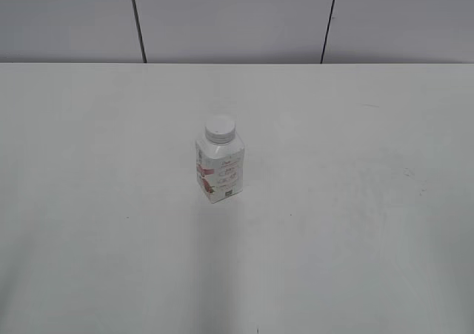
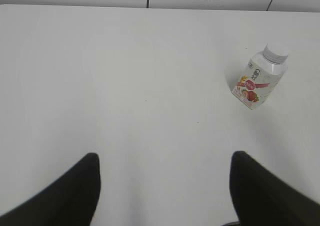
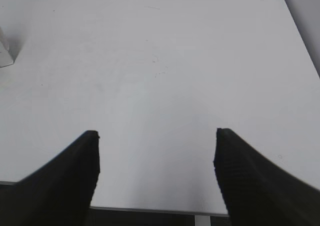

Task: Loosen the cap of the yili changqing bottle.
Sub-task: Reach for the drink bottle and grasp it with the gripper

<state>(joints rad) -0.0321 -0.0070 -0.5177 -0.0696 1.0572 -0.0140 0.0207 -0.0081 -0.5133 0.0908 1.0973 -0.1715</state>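
White and bare, the table (image 1: 355, 223) fills most of every view, its far edge meeting a pale panelled wall (image 1: 237, 15) with dark seams. Next in size are the two grippers. The left gripper (image 2: 165, 161) hangs above the near part of the table with its black fingers (image 2: 75, 196) spread wide apart and nothing between them. The right gripper (image 3: 156, 136) sits over the table's near edge, its ribbed black fingers (image 3: 250, 181) likewise wide apart and holding nothing. Smaller, the bottle (image 1: 220, 172) stands upright near the middle of the table in the exterior view, white with pink-red print and a small dark square low on its label. From the left wrist view it (image 2: 257, 83) lies well ahead and off to the right of the gripper; in the right wrist view only a sliver of it (image 3: 5, 53) shows at the left edge. Smallest, the cap (image 1: 221, 129), round, white and ribbed, sits on the bottle's neck, touched by neither gripper.
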